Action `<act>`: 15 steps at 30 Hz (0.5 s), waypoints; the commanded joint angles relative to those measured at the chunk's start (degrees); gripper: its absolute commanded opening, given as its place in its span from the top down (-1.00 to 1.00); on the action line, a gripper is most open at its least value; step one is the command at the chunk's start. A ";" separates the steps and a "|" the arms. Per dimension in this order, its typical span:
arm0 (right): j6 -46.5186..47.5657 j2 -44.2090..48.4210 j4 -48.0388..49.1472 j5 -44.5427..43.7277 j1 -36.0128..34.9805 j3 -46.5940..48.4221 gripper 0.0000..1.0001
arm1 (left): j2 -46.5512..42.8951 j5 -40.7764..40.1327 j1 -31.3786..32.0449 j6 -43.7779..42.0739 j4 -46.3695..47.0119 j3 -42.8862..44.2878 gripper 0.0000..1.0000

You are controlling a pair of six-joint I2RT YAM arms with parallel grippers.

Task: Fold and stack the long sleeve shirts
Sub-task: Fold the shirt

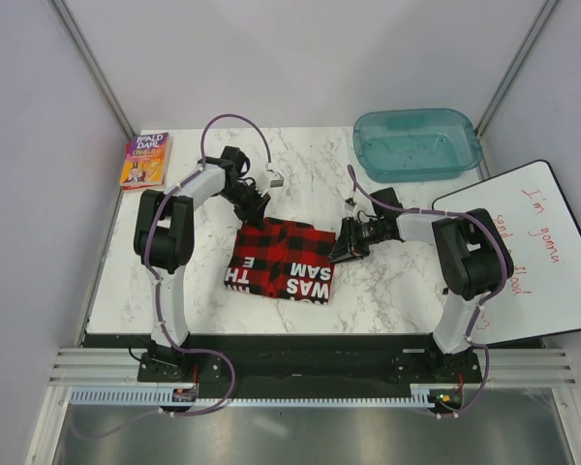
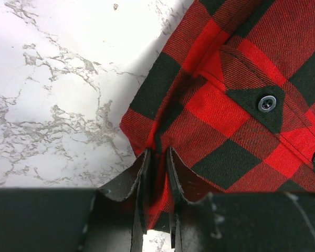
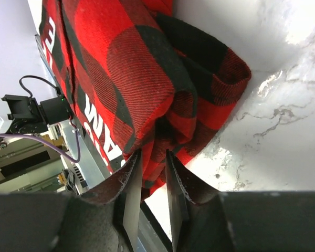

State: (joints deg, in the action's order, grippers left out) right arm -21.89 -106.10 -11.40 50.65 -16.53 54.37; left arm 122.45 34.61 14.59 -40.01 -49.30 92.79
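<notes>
Left gripper on shirt (crosswise, lettering upside-down)

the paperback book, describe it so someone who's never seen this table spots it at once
On the white marble table, look to the far left corner. The paperback book lies flat there. Its yellow and pink printed cover sets it apart from the folded plaid shirt mid-table and the teal tub far right.

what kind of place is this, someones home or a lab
Most likely a robot lab, not a home: two robot arms bolted to a metal rail at the table edge, plain white panels boxing it in, a scribbled whiteboard alongside.
</notes>
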 commanded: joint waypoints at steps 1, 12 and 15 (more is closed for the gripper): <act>-0.08 -1.03 0.06 -0.99 -0.17 -0.49 0.38 | -1.78 1.25 -0.09 1.78 -0.62 -0.68 0.51; 1.85 -1.73 -2.05 -1.96 -0.25 -0.06 0.37 | -1.96 1.34 -0.18 1.95 -0.54 -1.03 0.51; 0.71 -2.17 -1.09 -1.79 -0.25 0.91 0.32 | -2.04 1.51 -0.09 2.13 -0.54 -1.12 0.51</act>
State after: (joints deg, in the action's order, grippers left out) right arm -20.80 -107.74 -13.23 48.99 -16.64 54.02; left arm 122.41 34.70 14.59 -39.62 -49.15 92.44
